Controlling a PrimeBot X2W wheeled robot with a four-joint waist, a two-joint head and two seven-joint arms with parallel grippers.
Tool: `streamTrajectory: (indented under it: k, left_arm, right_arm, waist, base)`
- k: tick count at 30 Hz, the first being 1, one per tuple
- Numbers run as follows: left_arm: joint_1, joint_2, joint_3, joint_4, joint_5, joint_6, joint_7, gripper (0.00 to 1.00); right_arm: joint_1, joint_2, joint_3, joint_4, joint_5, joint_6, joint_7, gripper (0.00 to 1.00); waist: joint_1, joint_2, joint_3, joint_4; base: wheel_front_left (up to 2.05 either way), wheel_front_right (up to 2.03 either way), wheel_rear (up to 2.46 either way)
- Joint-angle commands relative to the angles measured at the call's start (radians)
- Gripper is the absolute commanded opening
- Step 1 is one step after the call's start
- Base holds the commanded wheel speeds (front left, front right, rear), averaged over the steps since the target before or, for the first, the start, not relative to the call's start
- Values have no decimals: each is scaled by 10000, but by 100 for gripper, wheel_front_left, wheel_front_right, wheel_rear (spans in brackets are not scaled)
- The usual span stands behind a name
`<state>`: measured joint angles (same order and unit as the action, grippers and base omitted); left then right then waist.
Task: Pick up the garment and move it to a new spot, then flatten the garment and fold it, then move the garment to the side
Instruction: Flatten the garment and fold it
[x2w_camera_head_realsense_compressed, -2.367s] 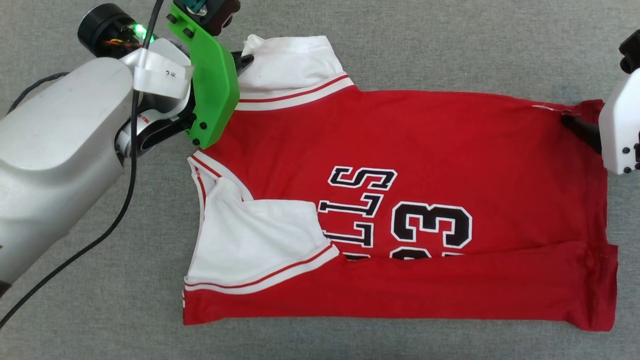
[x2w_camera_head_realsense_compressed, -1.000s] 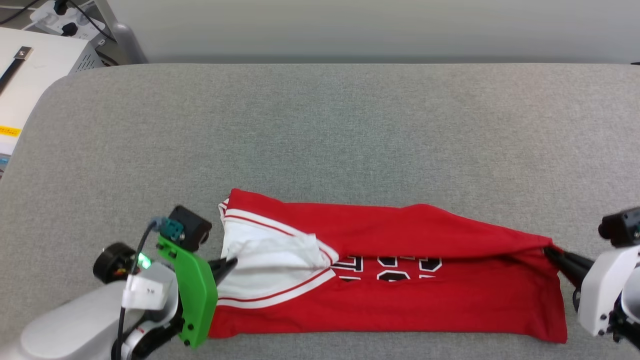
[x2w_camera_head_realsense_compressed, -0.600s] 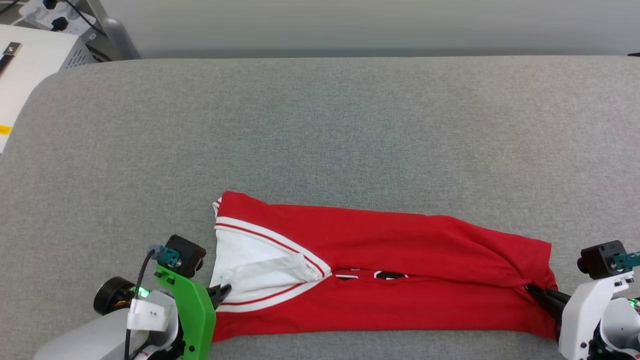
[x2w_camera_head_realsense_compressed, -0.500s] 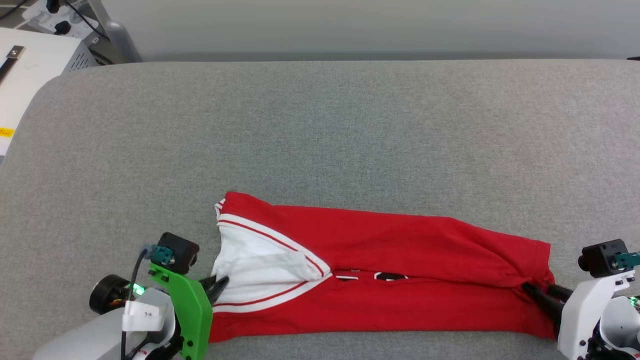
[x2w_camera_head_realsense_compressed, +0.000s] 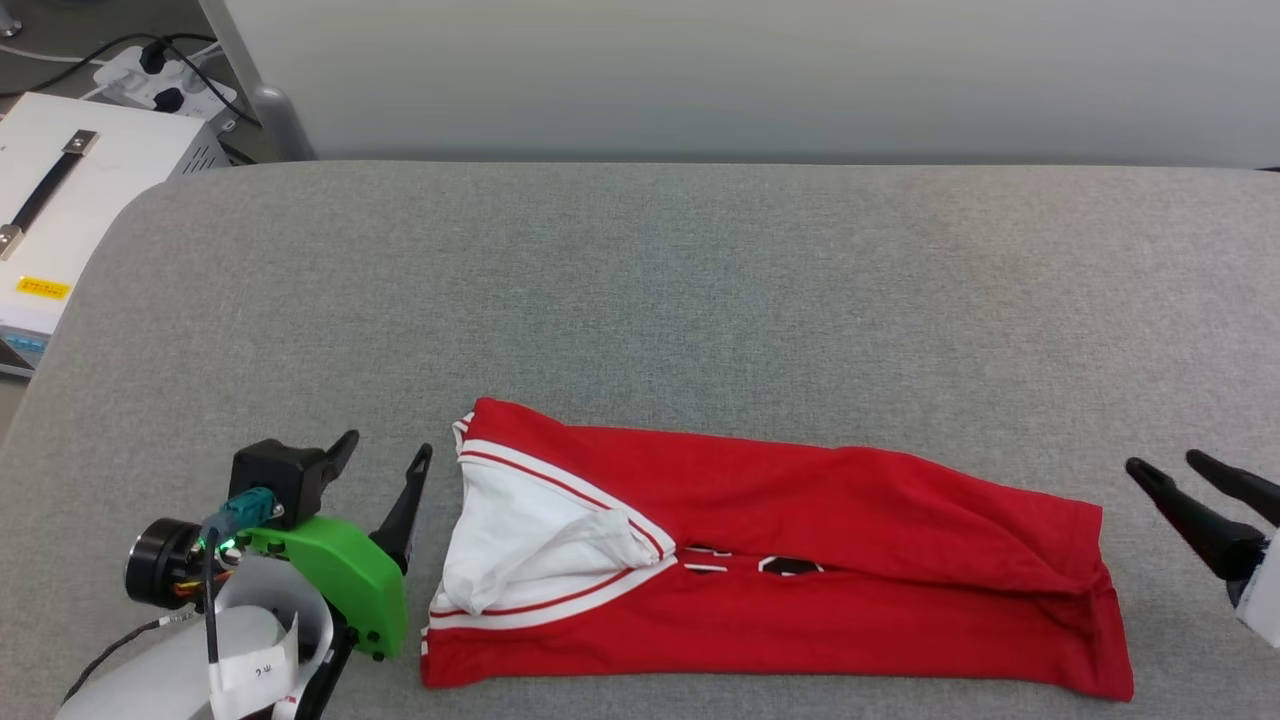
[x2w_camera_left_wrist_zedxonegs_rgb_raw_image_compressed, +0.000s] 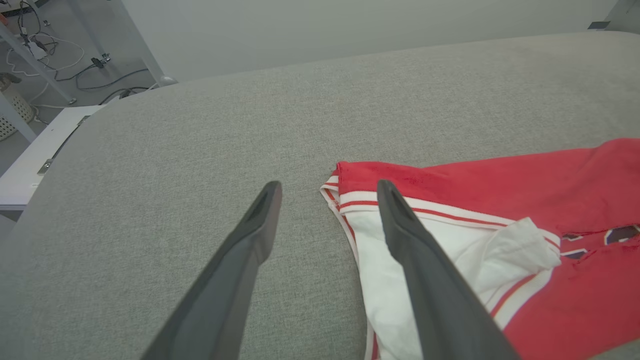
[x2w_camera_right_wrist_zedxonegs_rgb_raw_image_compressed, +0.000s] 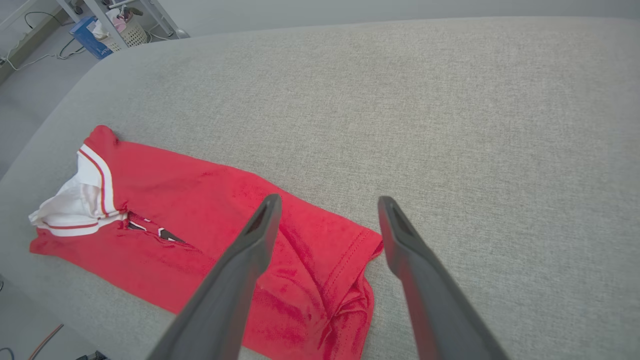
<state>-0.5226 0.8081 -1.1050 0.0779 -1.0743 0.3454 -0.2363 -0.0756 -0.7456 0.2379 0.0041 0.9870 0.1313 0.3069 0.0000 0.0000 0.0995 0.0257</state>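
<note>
Garment (x2w_camera_head_realsense_compressed: 800, 600): long folded band, near edge of tabletop (x2w_camera_head_realsense_compressed: 640, 280).
My left gripper (x2w_camera_head_realsense_compressed: 388, 443): spread wide, empty, beside sleeve (x2w_camera_head_realsense_compressed: 530, 540).
My right gripper (x2w_camera_head_realsense_compressed: 1165, 461): spread wide, empty, beside hem (x2w_camera_head_realsense_compressed: 1105, 600).
Next fold: I'd pinch all layers squarely.

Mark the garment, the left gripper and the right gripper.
garment (x2w_camera_head_realsense_compressed: 850, 500): head view, on the folded red body.
left gripper (x2w_camera_head_realsense_compressed: 388, 443): head view, midway between the tips of its open jaws.
right gripper (x2w_camera_head_realsense_compressed: 1165, 461): head view, midway between the tips of its open jaws.
</note>
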Motion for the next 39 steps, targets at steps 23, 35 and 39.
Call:
streamTrajectory:
  k: [23,35,39]
  left_arm:
    - [3318,-3174,5834,-354,5548,621,-253,100]
    - [4470,-5478,7907,-22,8151,-1110,-254,100]
    - [4636,-5808,8330,51,8496,-1472,-254,100]
  right_arm:
    - [-140,1369,-54,2562,602,-6,2771,100]
    - [-723,1645,1159,3427,544,-6,1735,0]
    - [-745,1276,1073,3654,689,-6,1461,0]
  waist:
    - [0,0,736,664]
    - [0,0,628,590]
    - [0,0,486,535]
  base:
    - [0,0,0]
    - [0,0,0]
    - [0,0,0]
